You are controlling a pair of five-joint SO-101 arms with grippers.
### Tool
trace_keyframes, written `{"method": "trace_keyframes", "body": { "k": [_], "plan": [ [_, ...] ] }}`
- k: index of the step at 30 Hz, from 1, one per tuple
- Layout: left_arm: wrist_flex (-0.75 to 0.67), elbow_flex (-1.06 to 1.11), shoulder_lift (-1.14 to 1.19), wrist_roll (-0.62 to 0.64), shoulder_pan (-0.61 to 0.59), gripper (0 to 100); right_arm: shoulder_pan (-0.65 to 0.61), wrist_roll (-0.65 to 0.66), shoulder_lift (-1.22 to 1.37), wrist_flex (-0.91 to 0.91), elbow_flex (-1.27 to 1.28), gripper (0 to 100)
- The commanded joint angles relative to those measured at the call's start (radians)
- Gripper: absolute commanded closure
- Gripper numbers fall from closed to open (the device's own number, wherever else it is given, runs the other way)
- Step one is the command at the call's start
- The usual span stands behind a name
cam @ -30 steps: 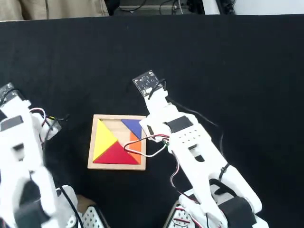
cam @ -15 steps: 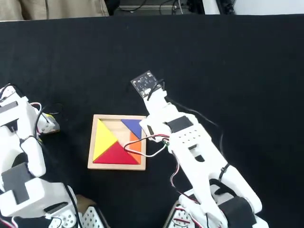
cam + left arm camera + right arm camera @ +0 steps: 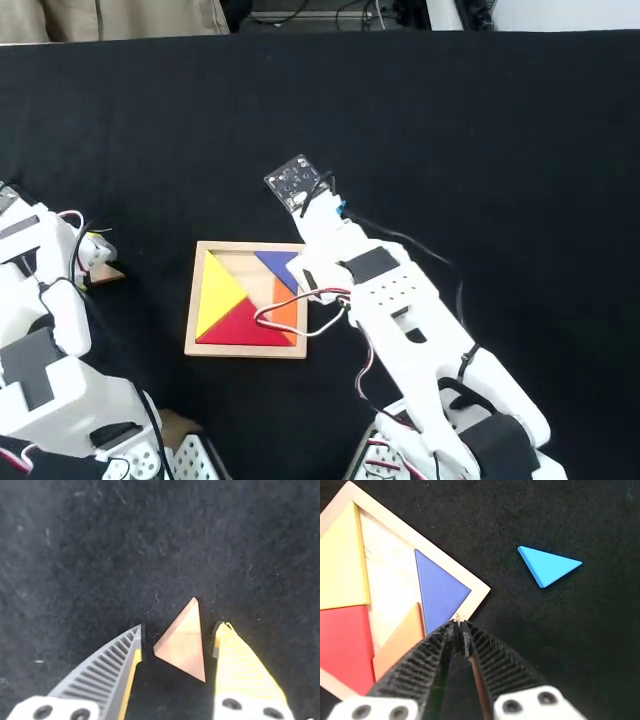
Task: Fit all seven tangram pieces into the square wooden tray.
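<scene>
Left gripper, left edge of high view: fingers moderately apart, straddling tan triangle lying flat on black cloth, not clamped.
Wooden tray, centre-left: four coloured pieces inside.
Right gripper: fingers pressed together, empty, tips over the tray's corner rim.
Light blue triangle: on the cloth, upper right of right wrist view.

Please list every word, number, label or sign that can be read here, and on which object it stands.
No text can be read. The wooden tray and the coloured pieces show no print; any marks on the small circuit board on the right arm are too small to read.
</scene>
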Motion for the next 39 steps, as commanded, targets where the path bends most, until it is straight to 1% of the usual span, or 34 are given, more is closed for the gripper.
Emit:
{"method": "trace_keyframes", "body": {
  "k": [1, 7, 11, 13, 16, 23, 28, 39],
  "plan": [
    [-0.017, -0.062, -0.002, 0.008, -0.010, 76, -0.014, 0.011, -0.033, 0.005, -0.002, 98.4],
    [0.026, -0.054, 0.000, 0.006, -0.008, 76, -0.014, 0.011, -0.033, 0.005, -0.002, 98.4],
    [0.032, -0.048, 0.000, 0.008, 0.016, 76, -0.014, 0.011, -0.033, 0.005, -0.002, 98.4],
    [0.032, -0.047, 0.000, 0.008, 0.019, 79, -0.014, 0.011, -0.033, 0.005, -0.002, 98.4],
    [0.029, -0.042, 0.000, 0.003, 0.019, 82, -0.014, 0.011, -0.033, 0.005, -0.002, 98.4],
    [0.020, -0.050, 0.000, 0.002, 0.019, 82, -0.014, 0.011, -0.033, 0.005, -0.002, 98.4],
    [-0.032, -0.054, 0.000, 0.002, 0.021, 82, -0.014, 0.011, -0.033, 0.005, -0.002, 98.4],
    [-0.032, -0.050, 0.000, 0.002, 0.041, 82, -0.014, 0.011, -0.033, 0.005, -0.002, 98.4]
  ]
}}
